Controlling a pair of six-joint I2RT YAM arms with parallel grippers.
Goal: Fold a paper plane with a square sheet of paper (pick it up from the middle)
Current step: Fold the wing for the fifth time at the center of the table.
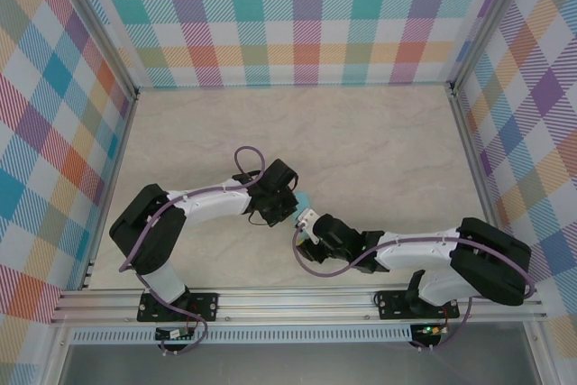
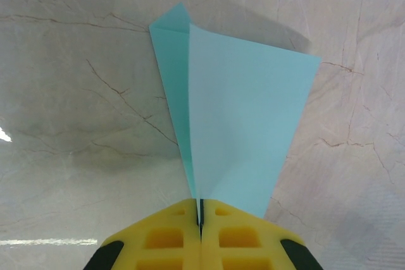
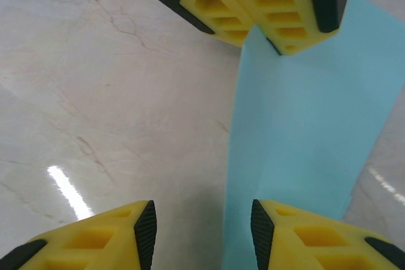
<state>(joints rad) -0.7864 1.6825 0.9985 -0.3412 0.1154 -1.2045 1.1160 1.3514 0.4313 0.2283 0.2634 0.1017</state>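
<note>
Presently, the left gripper (image 2: 200, 212) has its yellow fingers pressed fully together, clamping the narrow end of the folded teal paper (image 2: 243, 124). The paper fans out from that pinch above the marble-pattern table (image 2: 76, 93), its layers spreading apart, not lying flat. The right gripper (image 3: 202, 222) stands with fingers apart, holding nothing. The paper's edge shows in the gap beside one finger; whether it sits properly between them cannot be told.

Assessment: a regrasp or crease step is in hand. The left pinch should hold firm while the right gripper shifts until both layers sit between its fingers, then closes squarely. Catching one layer risks skewing the fold.
</note>
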